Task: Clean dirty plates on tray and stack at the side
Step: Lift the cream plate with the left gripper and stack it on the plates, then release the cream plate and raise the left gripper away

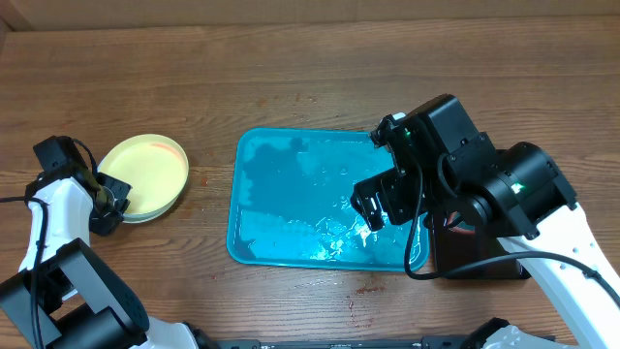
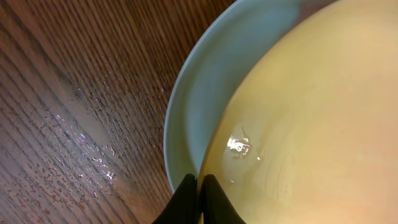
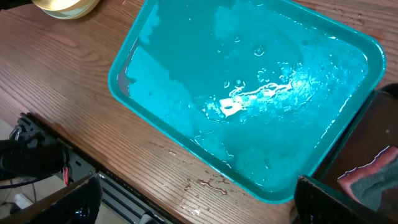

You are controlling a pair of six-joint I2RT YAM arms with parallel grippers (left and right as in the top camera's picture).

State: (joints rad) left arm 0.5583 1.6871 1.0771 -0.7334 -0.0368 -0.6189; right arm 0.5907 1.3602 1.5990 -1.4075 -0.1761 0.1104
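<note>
A pale yellow-green plate (image 1: 145, 173) tops a stack on the table left of the tray. In the left wrist view this plate (image 2: 311, 118) rests in a light blue plate (image 2: 199, 99). My left gripper (image 1: 111, 194) (image 2: 200, 186) is shut on the yellow-green plate's near rim. The turquoise tray (image 1: 291, 208) (image 3: 249, 93) is wet and holds no plates. Above its right part hovers my right gripper (image 1: 378, 206) (image 3: 205, 205), jaws wide open with nothing between them. The stack (image 3: 65, 6) also peeks in at the top left of the right wrist view.
A black tray (image 1: 477, 264) lies right of the turquoise tray, partly under the right arm, with a pink and grey sponge (image 3: 373, 177) on it. Water drops (image 3: 211, 183) wet the wood by the tray's near edge. The table's front edge runs close below.
</note>
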